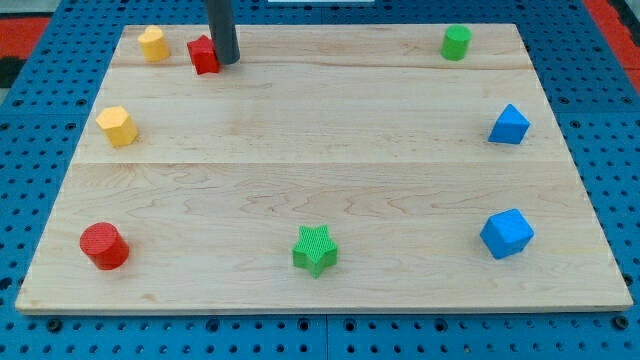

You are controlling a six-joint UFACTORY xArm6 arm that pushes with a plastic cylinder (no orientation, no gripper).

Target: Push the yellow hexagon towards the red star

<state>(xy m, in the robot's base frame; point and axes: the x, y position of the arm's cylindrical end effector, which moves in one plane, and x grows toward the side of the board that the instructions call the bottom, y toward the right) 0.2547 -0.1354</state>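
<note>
Left to right. Lower left: red cylinder block (104, 245), out of play. Left edge, mid-height: yellow hexagon block (117, 126), a chunky six-sided prism, solid matte yellow, flat on the light wooden board (320, 190), nothing touching it. Upper left: a second yellow block (153, 44), shape hard to call, rounded or heart-like, near the top edge; don't confuse it with the target. Just right of that: red star block (204, 54), partly overlapped by the dark rod, so its outline is only half readable. My tip (226, 62) sits right against the red star's right side, touching or a hair off, can't tell which. Tool is a plain rod, no jaws, so nothing to open or close and it's holding nothing. Bottom centre: green star block (316, 250). Upper right: green cylinder block (456, 42). Right edge: blue pointed block (509, 125), and below it a blue hexagon-ish block (507, 233). Progress, my read: push not started. Hexagon is well apart from the star, down and to the left of it, and the tip is on the wrong side. Left to do: route the tip around to the hexagon's lower left, without nudging the star, then push up and right.
</note>
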